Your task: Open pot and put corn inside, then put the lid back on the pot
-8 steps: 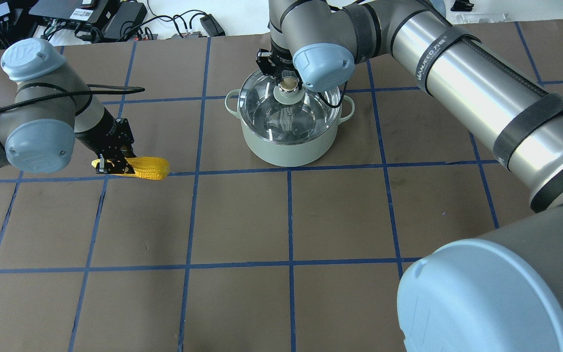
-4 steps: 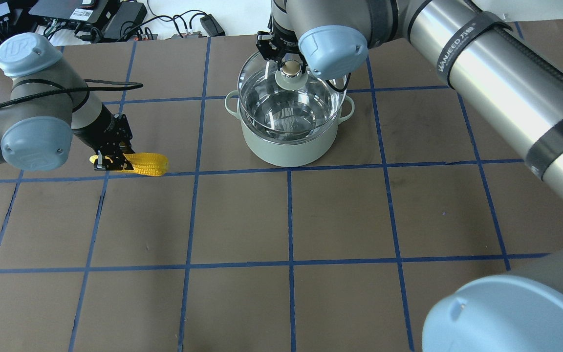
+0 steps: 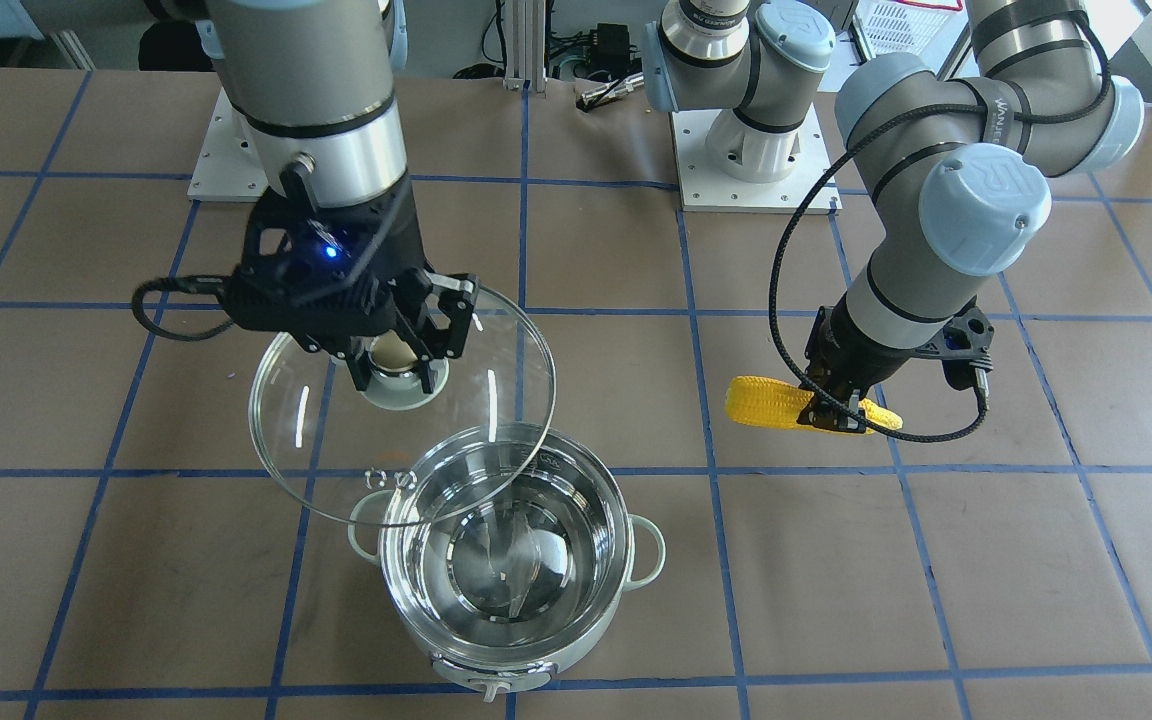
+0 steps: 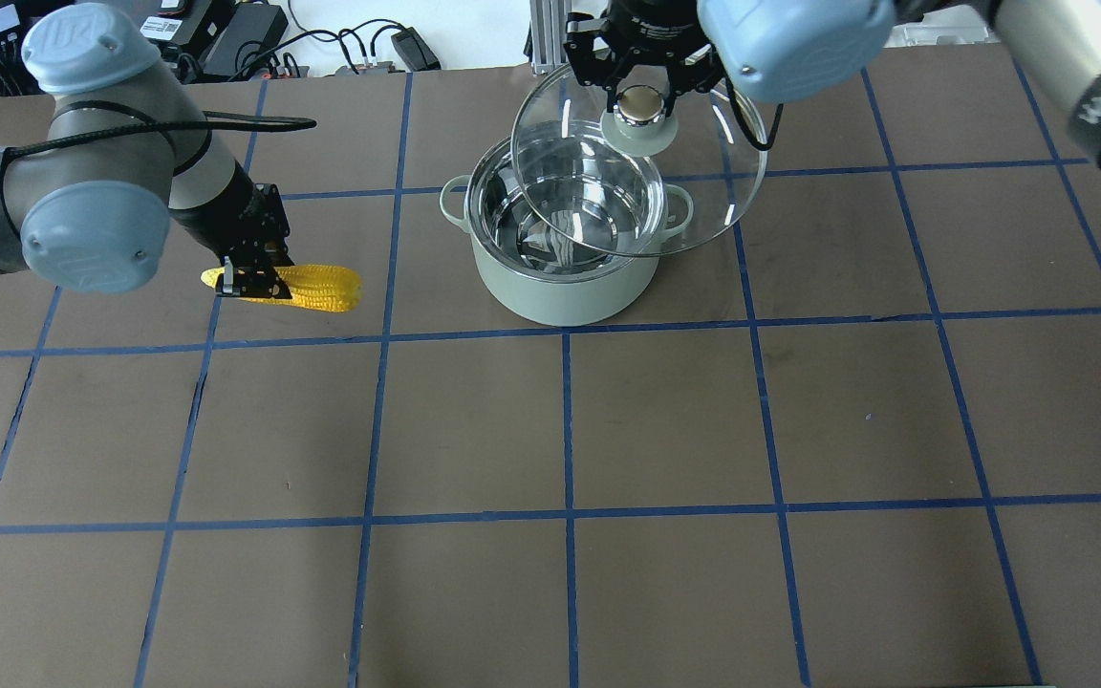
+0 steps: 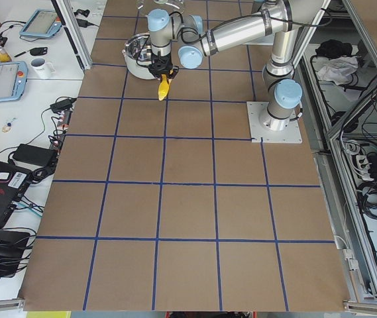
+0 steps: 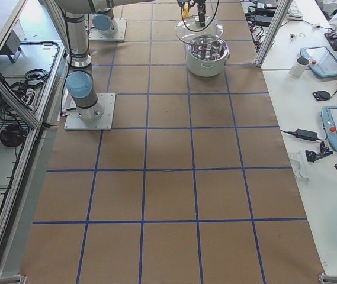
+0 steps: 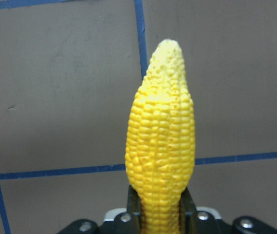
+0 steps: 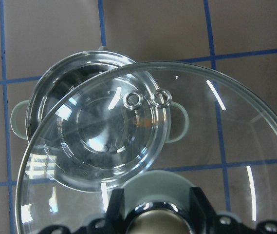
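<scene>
The mint-green pot [image 4: 560, 287] stands open at the far middle of the table, and its steel inside shows nothing in it [image 3: 626, 560]. My right gripper [image 4: 644, 96] is shut on the knob of the glass lid [image 4: 703, 191] and holds it tilted in the air, above the pot and offset to its far right. The lid [image 3: 336, 450] still overlaps part of the pot's rim in the front-facing view. My left gripper [image 4: 249, 277] is shut on the tapered end of the yellow corn [image 4: 321, 287], held level above the table left of the pot. The corn stands in the middle of the left wrist view [image 7: 160, 141].
Cables and power bricks [image 4: 226, 38] lie beyond the far table edge. An aluminium post [image 4: 546, 29] stands just behind the pot. The arm bases [image 3: 746, 150] sit on plates at the robot's side. Blue tape lines grid the brown table.
My right gripper has lifted the lid off the pot and carried it up and to the right. My left gripper has raised the corn and moved it slightly toward the pot.
</scene>
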You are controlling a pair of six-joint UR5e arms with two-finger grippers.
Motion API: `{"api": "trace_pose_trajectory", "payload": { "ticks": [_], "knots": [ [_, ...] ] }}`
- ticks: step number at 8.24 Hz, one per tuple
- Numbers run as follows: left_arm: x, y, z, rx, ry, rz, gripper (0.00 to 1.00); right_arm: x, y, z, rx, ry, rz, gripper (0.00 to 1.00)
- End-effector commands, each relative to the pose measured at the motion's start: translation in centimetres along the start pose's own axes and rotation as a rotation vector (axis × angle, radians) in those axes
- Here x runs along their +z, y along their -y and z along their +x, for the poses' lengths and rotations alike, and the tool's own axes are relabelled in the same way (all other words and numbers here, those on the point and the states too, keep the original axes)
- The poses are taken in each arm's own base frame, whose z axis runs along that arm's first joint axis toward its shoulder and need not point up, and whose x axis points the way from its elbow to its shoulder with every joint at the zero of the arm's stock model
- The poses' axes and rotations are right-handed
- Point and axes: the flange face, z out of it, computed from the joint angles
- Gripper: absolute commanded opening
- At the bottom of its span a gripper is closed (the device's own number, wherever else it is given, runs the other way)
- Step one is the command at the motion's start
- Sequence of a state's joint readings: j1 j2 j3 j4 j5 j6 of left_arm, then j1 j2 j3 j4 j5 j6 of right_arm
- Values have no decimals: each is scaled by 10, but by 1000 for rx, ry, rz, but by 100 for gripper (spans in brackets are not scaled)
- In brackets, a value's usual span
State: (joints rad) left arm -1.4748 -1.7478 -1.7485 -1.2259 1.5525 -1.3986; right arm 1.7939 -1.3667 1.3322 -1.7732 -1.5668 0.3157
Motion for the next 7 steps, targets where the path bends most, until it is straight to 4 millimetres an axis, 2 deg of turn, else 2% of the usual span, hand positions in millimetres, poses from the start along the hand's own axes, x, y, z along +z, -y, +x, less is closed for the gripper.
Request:
{"api": "trace_pose_trajectory", "payload": {
  "ticks": [1,2,3,5,7],
  "knots": [
    [-25,-50,19,-68,-7,-16,15,-47,-55,60,1,-21,-98,18],
    [-25,-82,28,-104,-18,-68,12,-55,-66,66,-25,-26,-133,18],
    [-27,-111,42,-117,-30,-76,12,-47,-69,67,-48,-28,-144,18],
    [-37,-179,65,-112,-65,-85,13,-44,-69,68,-61,-40,-143,17],
    [-39,-211,82,-129,-84,-93,16,-45,-70,69,-83,-40,-143,17]
  ]
}}
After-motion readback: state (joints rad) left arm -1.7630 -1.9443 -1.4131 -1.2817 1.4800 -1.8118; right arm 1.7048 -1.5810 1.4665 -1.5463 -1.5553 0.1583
